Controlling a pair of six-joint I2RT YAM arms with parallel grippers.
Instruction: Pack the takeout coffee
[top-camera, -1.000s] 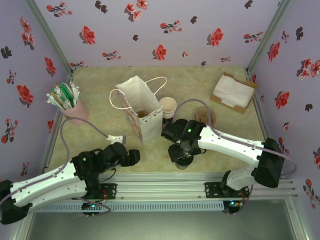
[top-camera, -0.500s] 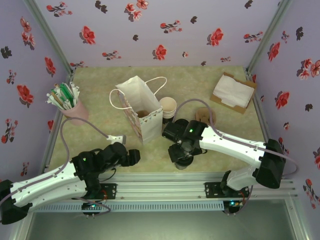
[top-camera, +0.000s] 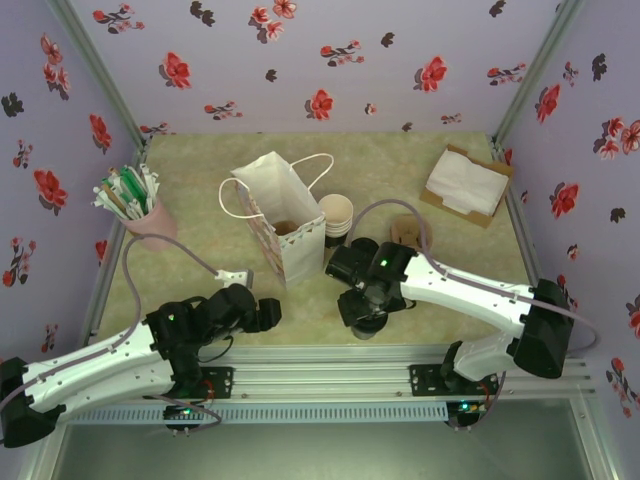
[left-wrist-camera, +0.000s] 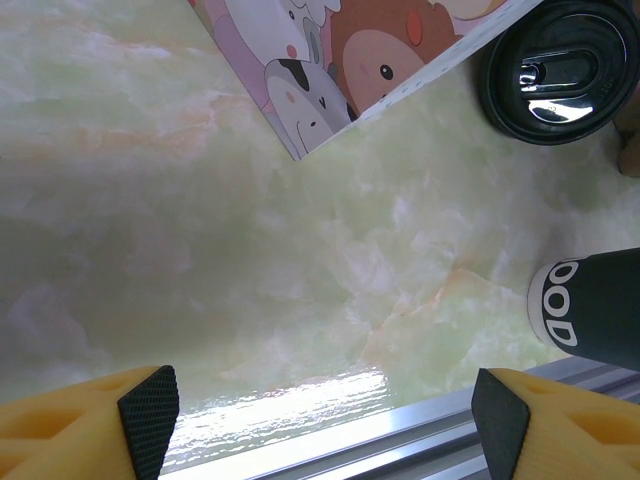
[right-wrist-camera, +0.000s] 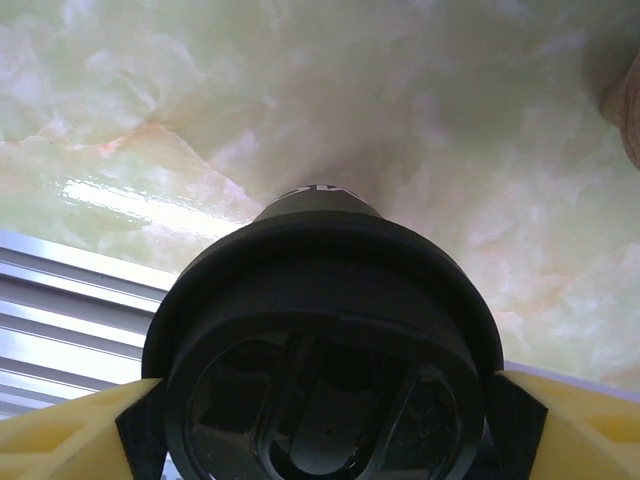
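Two claws hang low near the front edge of the table (top-camera: 390, 170). Toward the left, the left gripper (left-wrist-camera: 325, 425) has its fingers wide apart over bare surface, with nothing between them. At the middle stands a paper bag (top-camera: 285, 225), with a cup stack (top-camera: 337, 212) just beside it on the right. Right of centre, by the front edge, the takeout coffee (right-wrist-camera: 320, 300) stands upright. The right gripper (right-wrist-camera: 325, 425) straddles its black lid, and I cannot tell whether the pads press it.
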